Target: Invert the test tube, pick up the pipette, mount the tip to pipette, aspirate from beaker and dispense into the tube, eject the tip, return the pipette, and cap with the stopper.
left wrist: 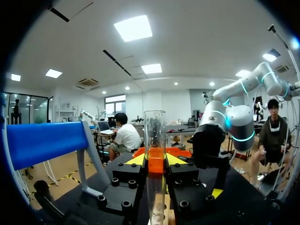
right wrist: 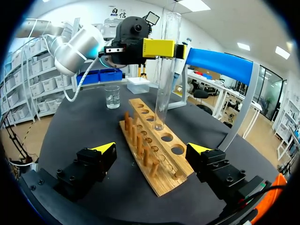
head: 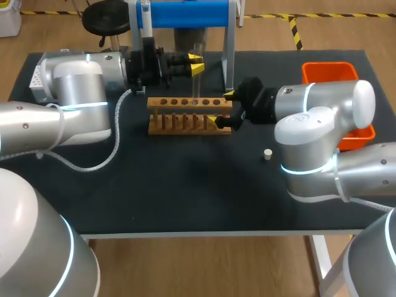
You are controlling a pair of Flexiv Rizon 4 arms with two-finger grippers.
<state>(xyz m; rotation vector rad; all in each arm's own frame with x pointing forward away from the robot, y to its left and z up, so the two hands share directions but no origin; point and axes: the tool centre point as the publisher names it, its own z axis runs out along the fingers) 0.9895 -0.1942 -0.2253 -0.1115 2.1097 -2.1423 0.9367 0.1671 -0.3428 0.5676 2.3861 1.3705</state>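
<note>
A clear test tube (head: 197, 74) stands upright over the wooden rack (head: 189, 114), its lower end at one of the rack's holes (right wrist: 158, 126). My left gripper (head: 197, 64) is shut on the test tube (left wrist: 154, 136) near its upper part, a yellow tip on either side. My right gripper (head: 224, 108) is open, with the rack's right end (right wrist: 159, 159) lying between its spread fingers, untouched. The beaker (right wrist: 112, 97) with clear liquid stands beyond the rack's far end. A small white stopper (head: 267, 154) lies on the mat in front of my right arm.
A blue-topped stand (head: 185, 13) rises behind the rack, with the pipette (head: 146, 18) hanging at its left side. An orange bin (head: 331, 71) sits at the back right, partly behind my right arm. A white box (right wrist: 138, 84) sits near the beaker.
</note>
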